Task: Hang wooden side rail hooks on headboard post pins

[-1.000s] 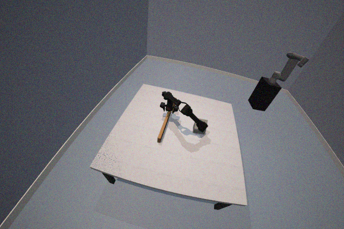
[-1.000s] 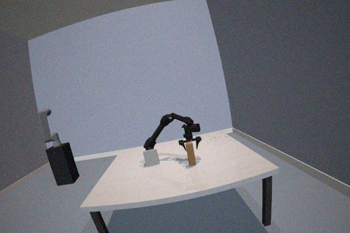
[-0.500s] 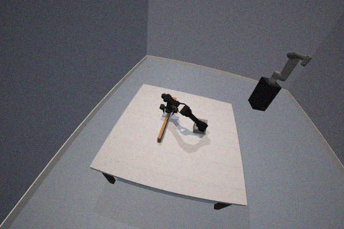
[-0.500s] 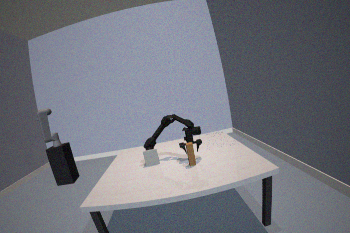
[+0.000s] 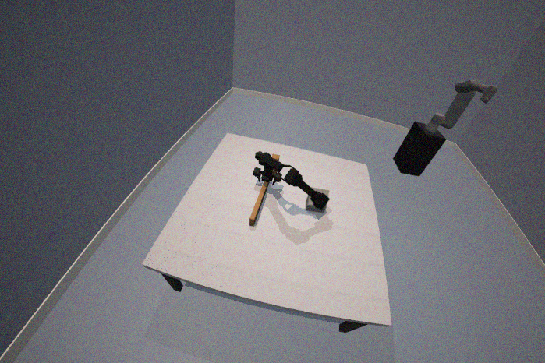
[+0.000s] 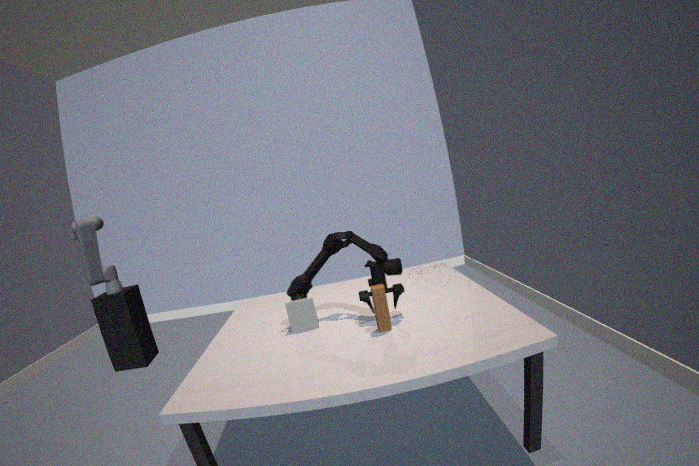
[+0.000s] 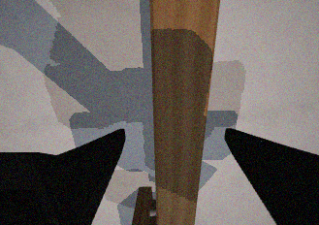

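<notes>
The long light-brown side rail (image 5: 259,204) (image 7: 179,87) lies along the table, its end with the hooks hidden under my gripper in the top view. The headboard post (image 5: 275,156) (image 6: 380,299) stands upright behind the gripper in the top view and in front of it in the exterior view. A dark brown part of the post (image 7: 143,208) shows at the bottom of the wrist view, left of the rail, with a little metal between them. My gripper (image 5: 267,181) (image 6: 383,309) (image 7: 174,133) is open and empty. Its fingers are on either side of the rail, with gaps. Hooks, pins and slot cannot be made out.
My arm stands on a pale block (image 6: 302,315) to one side of the rail, on the table (image 5: 307,273) (image 6: 284,378). Beyond the table, a grey arm (image 5: 458,107) (image 6: 91,255) stands on a black box (image 5: 419,149) (image 6: 122,329).
</notes>
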`<state>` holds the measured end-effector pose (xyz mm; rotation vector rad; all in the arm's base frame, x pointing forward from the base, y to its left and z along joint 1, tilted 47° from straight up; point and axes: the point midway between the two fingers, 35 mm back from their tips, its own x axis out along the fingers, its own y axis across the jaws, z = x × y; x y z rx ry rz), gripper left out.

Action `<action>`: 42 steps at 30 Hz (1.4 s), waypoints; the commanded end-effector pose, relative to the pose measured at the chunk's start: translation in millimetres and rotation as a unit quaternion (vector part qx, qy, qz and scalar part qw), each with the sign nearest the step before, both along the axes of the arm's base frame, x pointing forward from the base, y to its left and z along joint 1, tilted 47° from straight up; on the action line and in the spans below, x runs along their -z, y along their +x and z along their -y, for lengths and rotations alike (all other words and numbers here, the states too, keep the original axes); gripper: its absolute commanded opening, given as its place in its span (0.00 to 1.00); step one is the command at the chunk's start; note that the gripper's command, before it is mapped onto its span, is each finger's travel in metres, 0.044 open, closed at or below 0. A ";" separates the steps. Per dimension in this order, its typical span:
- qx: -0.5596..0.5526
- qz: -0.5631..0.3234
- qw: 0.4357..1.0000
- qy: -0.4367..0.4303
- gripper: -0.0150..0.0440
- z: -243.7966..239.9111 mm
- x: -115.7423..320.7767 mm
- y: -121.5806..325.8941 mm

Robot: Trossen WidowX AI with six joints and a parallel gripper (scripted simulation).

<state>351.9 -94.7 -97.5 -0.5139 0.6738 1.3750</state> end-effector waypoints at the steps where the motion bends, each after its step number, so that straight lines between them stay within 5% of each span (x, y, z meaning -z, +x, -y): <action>1: 0.001 -0.002 1.000 0.003 1.00 -7.6 5.1 -0.3; 6: 0.001 -0.002 1.000 0.003 1.00 -9.3 6.6 -0.4; 19: 0.001 -0.002 1.000 0.003 0.42 -9.3 6.6 -0.4; 27: 0.001 -0.002 1.000 0.003 0.25 -9.3 6.6 -0.4; 42: 0.001 -0.002 1.000 0.003 0.25 -9.1 6.0 -4.2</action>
